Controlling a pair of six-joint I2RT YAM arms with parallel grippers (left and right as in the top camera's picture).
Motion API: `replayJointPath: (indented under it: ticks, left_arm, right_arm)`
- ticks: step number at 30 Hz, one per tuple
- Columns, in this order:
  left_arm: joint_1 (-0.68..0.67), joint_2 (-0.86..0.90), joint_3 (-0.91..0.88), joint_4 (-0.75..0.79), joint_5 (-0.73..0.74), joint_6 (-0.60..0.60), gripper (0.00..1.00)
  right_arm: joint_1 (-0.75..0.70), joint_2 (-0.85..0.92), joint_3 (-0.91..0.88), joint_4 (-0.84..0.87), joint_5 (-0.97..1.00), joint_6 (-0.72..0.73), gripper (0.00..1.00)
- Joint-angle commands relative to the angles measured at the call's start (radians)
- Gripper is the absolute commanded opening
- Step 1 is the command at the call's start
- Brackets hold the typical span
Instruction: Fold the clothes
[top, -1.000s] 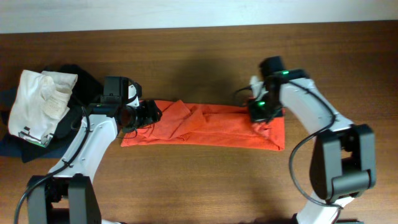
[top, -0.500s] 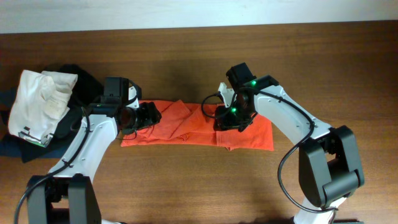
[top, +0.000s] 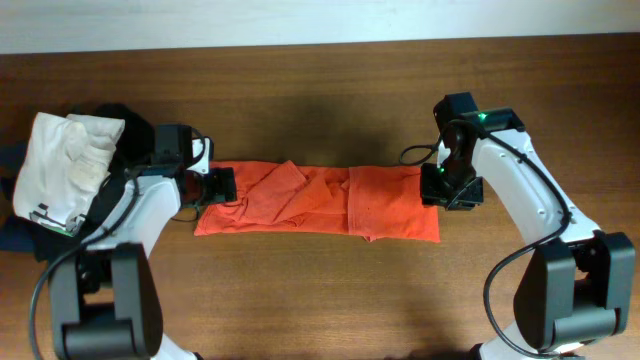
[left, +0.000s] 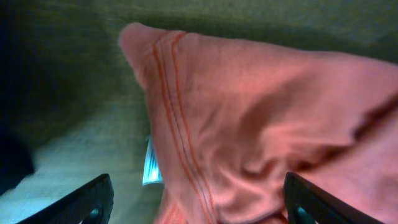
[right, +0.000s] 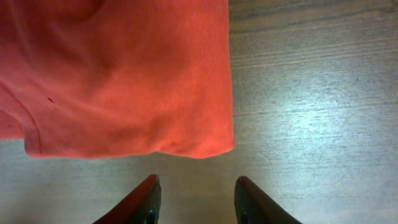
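The red-orange T-shirt (top: 320, 200) lies on the table as a long narrow band, its right third folded over onto itself. My left gripper (top: 222, 186) is open at the shirt's left end; in the left wrist view the hemmed cloth (left: 249, 124) fills the space between the wide-open fingers (left: 196, 208). My right gripper (top: 452, 190) is open and empty just off the shirt's right edge; in the right wrist view the folded edge (right: 124, 87) lies ahead of the fingers (right: 196, 199) over bare wood.
A white garment (top: 65, 165) lies on black and navy clothes (top: 125, 125) at the far left, behind my left arm. The wooden table (top: 320, 300) runs wide in front. A pale wall edge runs along the back.
My right gripper carried the shirt's right end leftward, folding it over, let go and moved back to the right edge. My left gripper has drawn slightly left.
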Motion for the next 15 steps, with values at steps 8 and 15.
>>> replayJointPath:
  ticks: [8,15]
  left_arm:
    - [-0.002,0.157,0.008,-0.029,0.207,0.061,0.36]
    - [0.056,0.153,0.260,-0.330,-0.041,-0.007,0.01]
  right_arm:
    - [-0.006,-0.011,0.013,-0.005,0.016,0.009,0.43]
    - [-0.087,-0.011,0.013,-0.004,0.146,0.003,0.47]
